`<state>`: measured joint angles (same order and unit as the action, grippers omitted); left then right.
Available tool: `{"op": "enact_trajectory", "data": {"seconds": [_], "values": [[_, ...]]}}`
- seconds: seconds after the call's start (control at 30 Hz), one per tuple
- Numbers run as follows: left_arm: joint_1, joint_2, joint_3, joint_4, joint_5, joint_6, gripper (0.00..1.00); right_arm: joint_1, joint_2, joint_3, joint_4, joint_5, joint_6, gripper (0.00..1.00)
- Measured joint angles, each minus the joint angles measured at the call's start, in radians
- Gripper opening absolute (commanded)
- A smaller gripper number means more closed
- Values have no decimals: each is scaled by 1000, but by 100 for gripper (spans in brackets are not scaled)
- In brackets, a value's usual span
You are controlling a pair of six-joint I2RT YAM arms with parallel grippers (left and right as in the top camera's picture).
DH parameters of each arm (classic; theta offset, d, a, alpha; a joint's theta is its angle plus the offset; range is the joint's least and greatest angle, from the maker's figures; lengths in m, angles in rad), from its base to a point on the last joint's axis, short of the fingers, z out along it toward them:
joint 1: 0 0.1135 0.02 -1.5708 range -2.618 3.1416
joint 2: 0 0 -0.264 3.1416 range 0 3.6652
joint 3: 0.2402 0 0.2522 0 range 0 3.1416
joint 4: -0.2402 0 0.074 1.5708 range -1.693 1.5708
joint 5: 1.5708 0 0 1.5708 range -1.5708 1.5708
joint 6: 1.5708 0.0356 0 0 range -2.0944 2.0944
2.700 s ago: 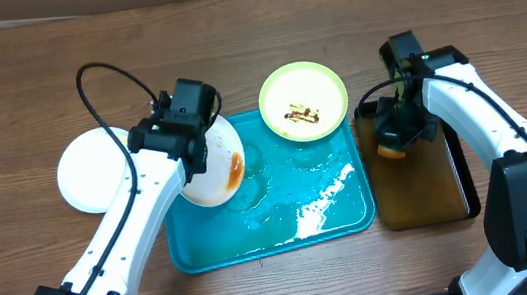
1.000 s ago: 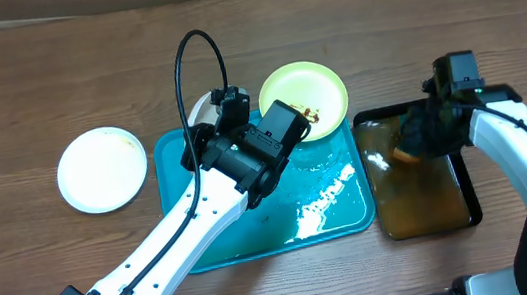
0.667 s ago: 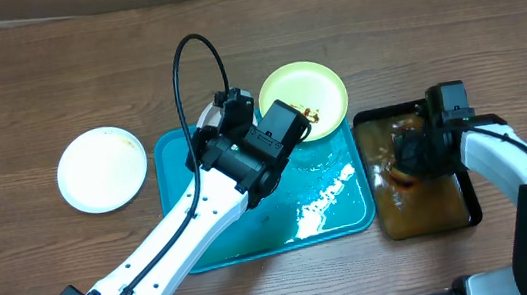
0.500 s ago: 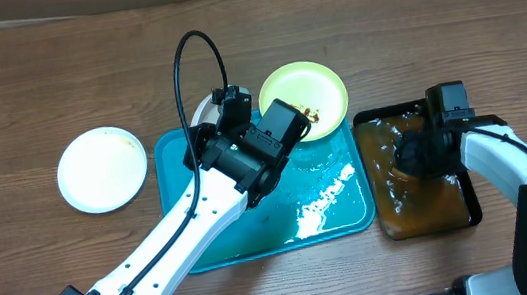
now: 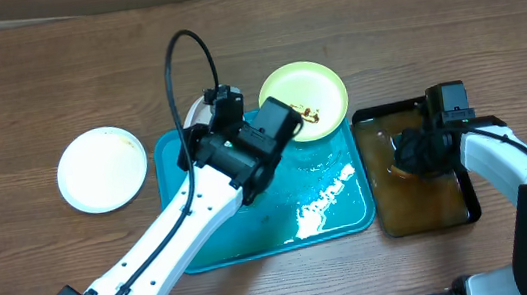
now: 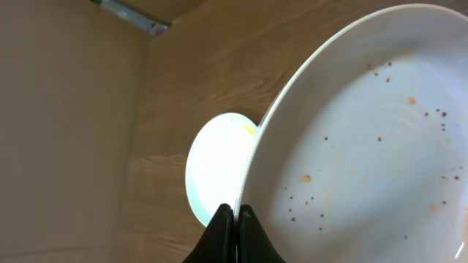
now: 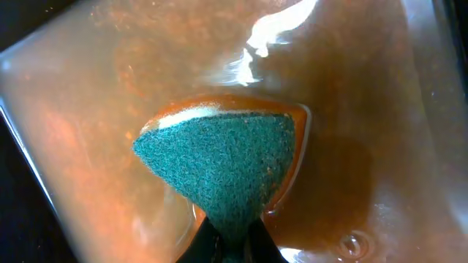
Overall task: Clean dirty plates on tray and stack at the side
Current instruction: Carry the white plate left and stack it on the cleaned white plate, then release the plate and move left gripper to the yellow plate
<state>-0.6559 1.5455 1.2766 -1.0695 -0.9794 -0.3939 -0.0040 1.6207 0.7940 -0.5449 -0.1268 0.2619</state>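
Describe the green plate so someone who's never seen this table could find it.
Start at the big turquoise tray and go to its far right corner, beside the black tray of brown water. The plate overlapping that corner is the only pale green one, with brown scraps at its centre; the plate lying left of the tray and the held plate are white.

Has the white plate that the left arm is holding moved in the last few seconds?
Yes. The white plate went from over the blue tray's left edge up to its far-left corner.

Turquoise tray [image 5: 274, 229], brown-speckled white plate [image 6: 365, 146], pale green plate [image 5: 303, 97], teal-and-orange sponge [image 7: 219, 161], brownish water [image 7: 351, 183].
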Motion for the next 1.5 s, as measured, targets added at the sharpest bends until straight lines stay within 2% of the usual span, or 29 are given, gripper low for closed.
{"op": "enact_trajectory", "data": {"seconds": [0.17, 0.47, 0.7, 0.83, 1.1, 1.13, 1.23, 1.33, 1.4, 1.5], "values": [[146, 0, 0, 1, 126, 0, 4, 0, 0, -1, 1, 0, 0, 4], [499, 0, 0, 11, 407, 0, 4, 0, 0, -1, -5, 0, -1, 4], [856, 0, 0, 116, 603, 0, 4, 0, 0, -1, -8, 0, -1, 4], [1009, 1, 0, 191, 658, 0, 4, 0, 0, -1, -9, 0, -1, 4], [1090, 68, 0, 229, 716, 0, 5, 0, 0, 0, -16, 0, 0, 4], [1090, 82, 0, 227, 718, 0, 9, 0, 0, 0, -17, 0, -1, 4], [1090, 114, 0, 221, 726, 6, 30, 0, 0, 0, -17, 0, -1, 4], [1090, 125, 0, 220, 730, 6, 58, 0, 0, 0, -17, 0, -1, 4], [1090, 125, 0, 219, 735, 4, 64, 0, 0, 0, -17, 0, -1, 4], [1090, 125, 0, 200, 758, 5, 68, 0, 0, 0, -18, 0, -1, 4]]}}
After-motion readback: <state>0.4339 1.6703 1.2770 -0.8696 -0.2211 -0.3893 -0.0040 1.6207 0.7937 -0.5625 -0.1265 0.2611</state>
